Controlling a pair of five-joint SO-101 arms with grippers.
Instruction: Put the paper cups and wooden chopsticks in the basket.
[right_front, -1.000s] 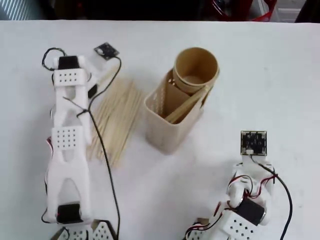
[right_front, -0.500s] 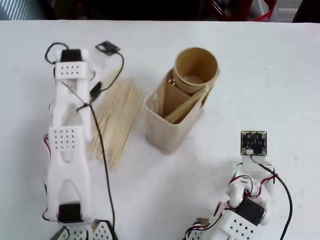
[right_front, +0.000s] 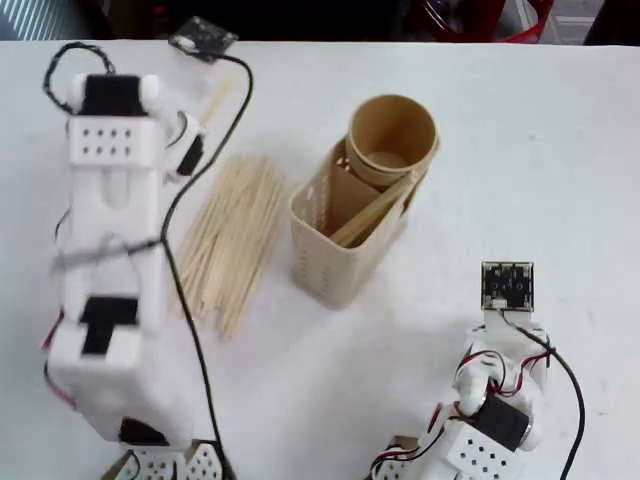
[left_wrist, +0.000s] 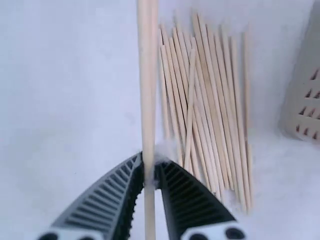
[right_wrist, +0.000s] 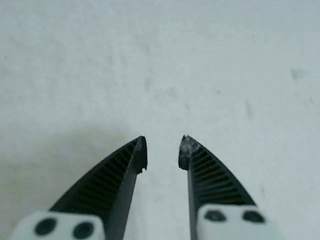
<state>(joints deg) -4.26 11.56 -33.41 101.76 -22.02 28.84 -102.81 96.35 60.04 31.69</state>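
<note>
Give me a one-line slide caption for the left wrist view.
Left gripper shut on one wooden chopstick, with the loose chopstick pile and the basket on the table beyond.

Over the last 1 second the left arm (right_front: 105, 250) has been raised and shifted toward the far-left side of the counter (right_front: 520, 150) — it is now seen larger in the high view. 1 chopstick (left_wrist: 146, 75) has been carried up with it, clamped in the left hand (left_wrist: 150, 167). More of the pile of chopsticks (right_front: 232, 235) — partly covered before — has been uncovered.
</note>
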